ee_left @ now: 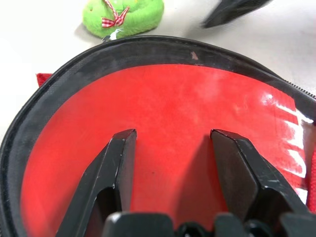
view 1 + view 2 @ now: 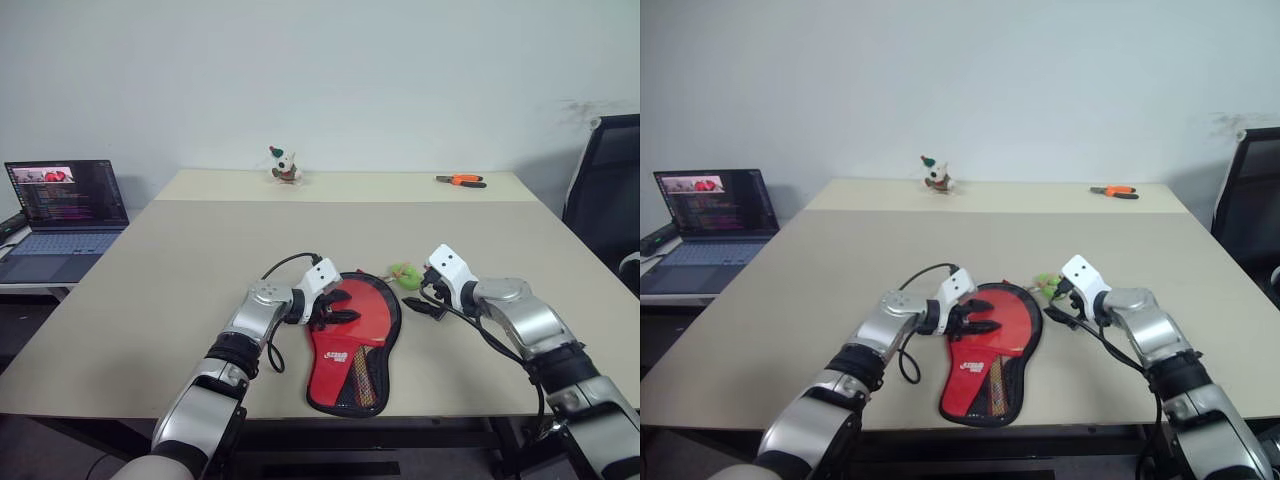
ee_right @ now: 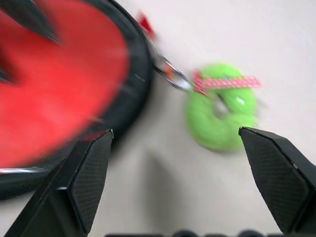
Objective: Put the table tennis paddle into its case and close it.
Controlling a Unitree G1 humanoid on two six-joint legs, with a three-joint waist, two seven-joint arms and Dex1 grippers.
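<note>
Two claws of mine are out over the big tan table (image 2: 200, 290). My left claw (image 2: 338, 306) sits over the round red face of the table tennis paddle (image 2: 362, 305). Its two black fingers (image 1: 111, 170) are spread part way, with red showing in the gap between them. They are pinching nothing. I cannot tell if the tips touch the red face or just hang above it.

The paddle lies in the case (image 2: 345, 385), near the front edge of the table, between my two arms. The case is lying flat. Its black rim curves around the round red face. The lower part of the case is red with a white logo and a dark mesh patch. The paddle's handle is hidden down there, so I cannot see it.

My right claw (image 2: 426, 297) is just to the right of the case, near its top edge. Its fingers (image 3: 89, 173) are spread wide and hold nothing. Between them I see bare table, with the black rim of the case on one side and the small green zipper tag (image 2: 405, 274) on the other. The tag is a soft green ring with a red and white bow, and it lies on the table just beside the top of the case.

Far off, a little toy (image 2: 284, 166) and orange pliers (image 2: 461, 180) sit near the back edge. An open laptop (image 2: 62, 215) is on a side desk to my left.
</note>
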